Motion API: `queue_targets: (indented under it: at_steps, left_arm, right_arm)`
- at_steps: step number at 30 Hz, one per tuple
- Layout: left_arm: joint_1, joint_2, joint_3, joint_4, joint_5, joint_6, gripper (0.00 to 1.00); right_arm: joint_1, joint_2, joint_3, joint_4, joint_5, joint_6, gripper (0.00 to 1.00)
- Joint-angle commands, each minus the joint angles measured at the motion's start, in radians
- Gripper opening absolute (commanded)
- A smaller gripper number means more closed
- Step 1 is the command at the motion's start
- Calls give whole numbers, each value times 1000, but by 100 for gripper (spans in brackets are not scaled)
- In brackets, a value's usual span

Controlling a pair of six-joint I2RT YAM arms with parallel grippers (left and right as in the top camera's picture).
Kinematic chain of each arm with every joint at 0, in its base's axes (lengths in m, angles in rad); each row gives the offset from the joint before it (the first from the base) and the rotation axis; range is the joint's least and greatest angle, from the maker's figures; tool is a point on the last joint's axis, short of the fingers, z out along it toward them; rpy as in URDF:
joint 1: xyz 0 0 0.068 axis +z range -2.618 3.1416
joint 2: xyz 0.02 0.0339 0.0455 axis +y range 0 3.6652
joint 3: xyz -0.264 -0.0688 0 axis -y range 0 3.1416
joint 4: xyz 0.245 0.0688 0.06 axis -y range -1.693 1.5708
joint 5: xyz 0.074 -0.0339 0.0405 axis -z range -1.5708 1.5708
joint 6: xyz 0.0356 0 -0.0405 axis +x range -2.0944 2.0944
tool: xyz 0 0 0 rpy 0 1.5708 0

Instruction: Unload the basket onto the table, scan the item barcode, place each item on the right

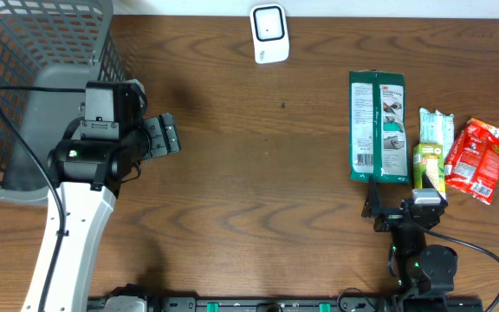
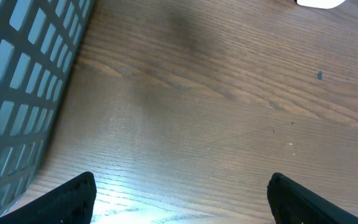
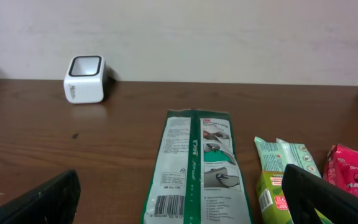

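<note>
The white barcode scanner [image 1: 269, 33] stands at the table's far edge, also in the right wrist view [image 3: 84, 79]. A long green packet [image 1: 378, 126] lies flat at the right with its printed back up, and its barcode [image 3: 168, 205] shows near the end closest to me. My right gripper [image 1: 398, 199] sits just short of that end, open and empty [image 3: 180, 186]. My left gripper [image 1: 173, 136] hovers open over bare wood [image 2: 182, 190] beside the basket, holding nothing.
A grey mesh basket [image 1: 33, 78] fills the far left corner, and its wall shows in the left wrist view [image 2: 17, 81]. Right of the green packet lie a pale green packet [image 1: 434, 130], a yellow-green box [image 1: 429, 169] and a red packet [image 1: 477, 160].
</note>
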Motion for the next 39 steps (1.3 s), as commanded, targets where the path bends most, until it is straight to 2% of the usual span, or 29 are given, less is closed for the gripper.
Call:
queue_targets:
  at_steps: [1, 31, 39]
  left_arm:
    - [3, -2, 23, 0, -9, 13, 89]
    - [3, -3, 23, 0, -9, 13, 89]
    - [3, -181, 23, 0, -11, 13, 89]
  right_arm:
    - [-12, -6, -2, -3, 2, -8, 99]
    - [-12, -6, -1, -3, 3, -8, 99]
    - [-12, -6, -2, -3, 2, -8, 99]
